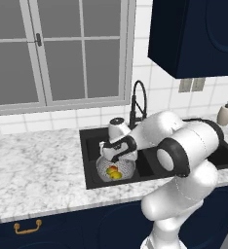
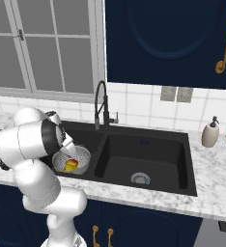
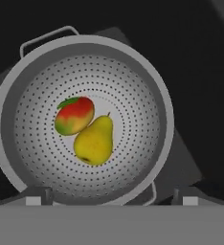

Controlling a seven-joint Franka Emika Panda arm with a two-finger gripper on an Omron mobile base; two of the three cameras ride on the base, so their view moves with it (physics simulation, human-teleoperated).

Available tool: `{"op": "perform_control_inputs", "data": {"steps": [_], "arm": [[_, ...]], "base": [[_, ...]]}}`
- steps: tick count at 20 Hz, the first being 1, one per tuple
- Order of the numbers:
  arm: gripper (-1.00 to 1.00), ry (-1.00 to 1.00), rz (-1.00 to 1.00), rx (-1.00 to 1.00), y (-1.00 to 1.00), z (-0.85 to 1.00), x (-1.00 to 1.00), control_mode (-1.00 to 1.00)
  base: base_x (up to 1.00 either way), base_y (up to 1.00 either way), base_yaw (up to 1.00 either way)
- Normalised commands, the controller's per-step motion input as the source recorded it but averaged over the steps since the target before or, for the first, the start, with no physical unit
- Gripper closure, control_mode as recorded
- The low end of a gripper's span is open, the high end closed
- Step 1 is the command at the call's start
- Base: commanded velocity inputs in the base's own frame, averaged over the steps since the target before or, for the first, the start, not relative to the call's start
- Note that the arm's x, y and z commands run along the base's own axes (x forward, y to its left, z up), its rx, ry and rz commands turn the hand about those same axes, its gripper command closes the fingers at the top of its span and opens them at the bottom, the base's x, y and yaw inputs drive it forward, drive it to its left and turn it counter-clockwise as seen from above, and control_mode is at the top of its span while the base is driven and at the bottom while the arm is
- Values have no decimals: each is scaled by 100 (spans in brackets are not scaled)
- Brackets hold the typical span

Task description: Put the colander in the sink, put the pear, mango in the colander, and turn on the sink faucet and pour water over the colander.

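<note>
The silver-grey perforated colander (image 3: 32, 72) stands in the left basin of the black sink (image 1: 90, 146), also seen as the colander (image 1: 106, 170) and the colander (image 2: 81, 155). In its bowl lie the red-green mango (image 3: 74, 115) and the yellow pear (image 3: 95, 142), touching each other. My gripper (image 1: 117, 159) hangs straight above the colander, pointing down into it. The gripper (image 3: 113, 197) is open, its fingertips (image 3: 37, 196) wide apart with nothing between them. The black gooseneck sink faucet (image 1: 138, 99) rises behind the basin divider; no water shows.
The right basin (image 2: 153, 154) has a round silver drain (image 2: 140, 178). A beige soap dispenser (image 2: 211, 134) stands on the marble counter (image 1: 38, 165) at the right. A window is behind the sink and dark wall cabinets (image 1: 194, 34) hang above right.
</note>
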Motion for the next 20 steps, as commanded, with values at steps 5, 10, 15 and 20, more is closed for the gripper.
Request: {"op": "perform_control_inputs", "data": {"steps": [5, 10, 15, 20], "arm": [[-100, 0, 6, 0, -21, 50, -79, -100], [-100, 0, 9, 0, -28, 56, -72, -100], [-100, 1, 9, 0, -38, 47, -57, -100], [-100, 3, 9, 0, -41, 43, -46, -100]], "base": [[0, 0, 0], [0, 0, 0], [0, 0, 0], [0, 0, 0]]}}
